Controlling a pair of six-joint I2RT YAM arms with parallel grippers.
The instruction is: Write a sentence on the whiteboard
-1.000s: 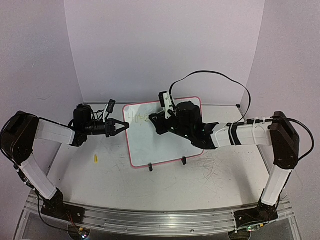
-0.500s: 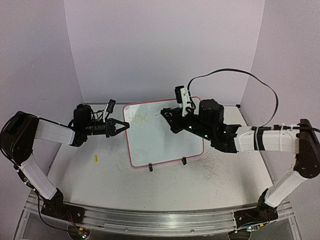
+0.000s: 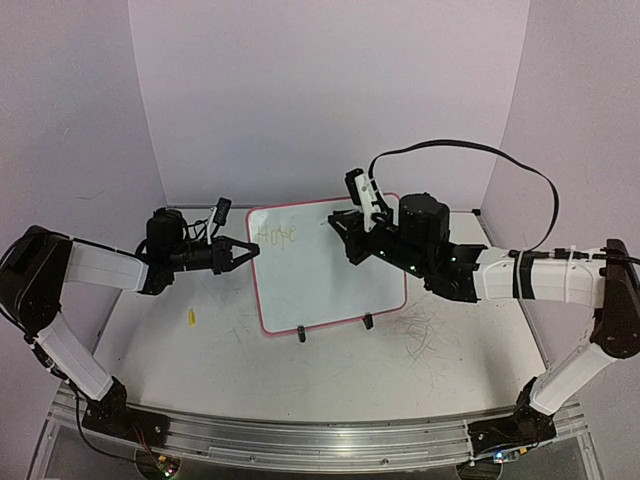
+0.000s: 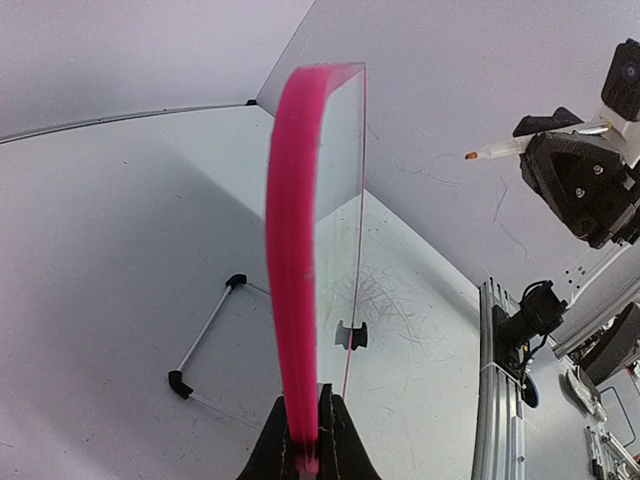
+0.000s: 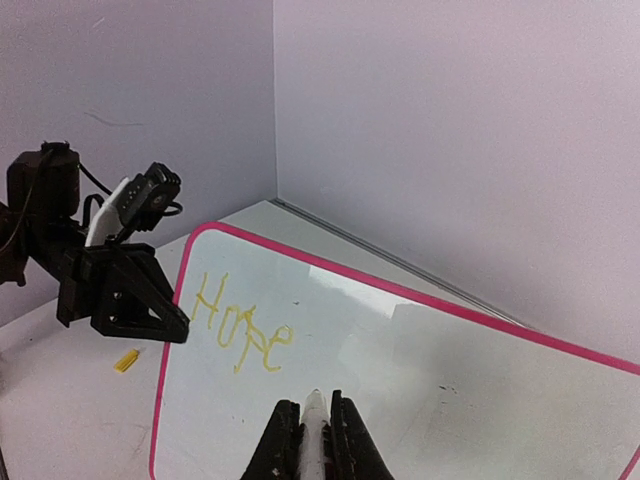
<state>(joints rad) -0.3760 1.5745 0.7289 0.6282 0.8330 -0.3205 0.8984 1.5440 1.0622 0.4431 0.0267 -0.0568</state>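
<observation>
Nearest the arm bases, a white counter (image 3: 250, 380) tangled with thin grey scratch marks (image 3: 425, 330), plus a small yellow object (image 3: 190, 317) lying toward the left. Beyond that, mid-counter, the whiteboard (image 3: 330, 280), propped up on two black clip feet (image 3: 301, 335), with a pink frame all round. On its left edge, the left pincer (image 3: 243, 255), closed tight on the frame, apparently to steady it. At the board's upper right, the right pincer (image 3: 345, 222), closed around a white marker (image 5: 315, 420), tip held clear of the surface. Since a second ago, drawn back from over the writing and swung rightward, uncovering the sentence (image 5: 240, 325) so far: only "Hope", in faint yellow-green, near the upper left corner. Probably means the first word finished, the pen lifted to start the next, and most of the writing not yet done. Farthest back, plain lilac walls (image 3: 330, 90).
</observation>
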